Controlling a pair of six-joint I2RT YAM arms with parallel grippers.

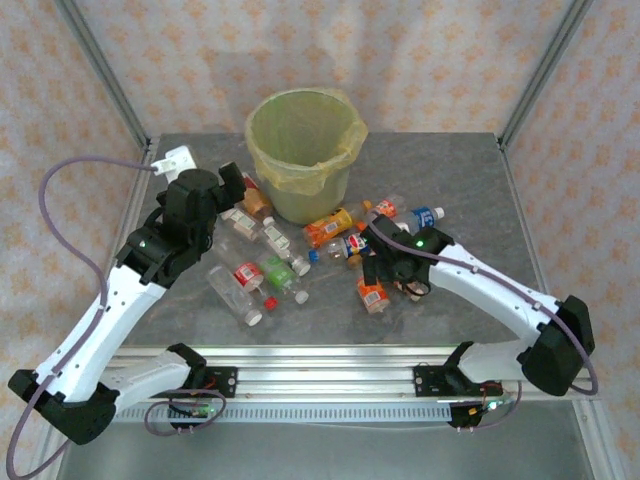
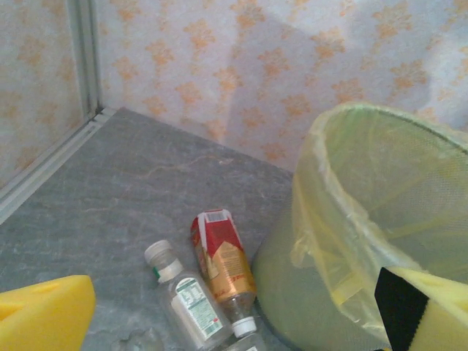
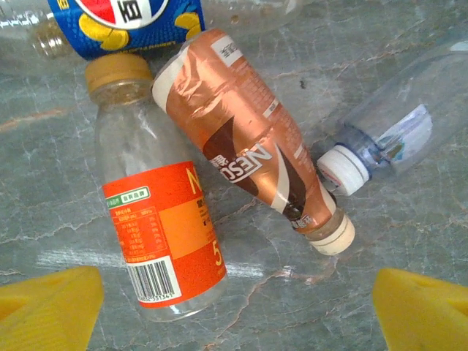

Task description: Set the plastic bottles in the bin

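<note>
REMOTE DESK: My right gripper (image 3: 234,311) hangs with its yellow fingers (image 3: 45,311) spread wide above bottles lying on the grey table (image 3: 51,146). An orange-labelled bottle (image 3: 157,241) and a brown Nescafé bottle (image 3: 248,146) lie side by side and touching. A clear bottle (image 3: 398,135) points its white cap at the brown one's neck, just beside it. A blue Pepsi-labelled bottle (image 3: 124,22) lies past them at the frame's top edge.

My left gripper (image 2: 234,314), jaws equally wide, is raised beside the bin (image 2: 329,183), whose yellow-green liner is folded over the rim. At the bin's foot a red-labelled bottle (image 2: 219,263) and a white-capped clear bottle (image 2: 186,296) lie side by side.

From overhead, the bin stands at the far middle of the table, with a scatter of plastic bottles (image 1: 278,270) in front of it, between the two arms.
</note>
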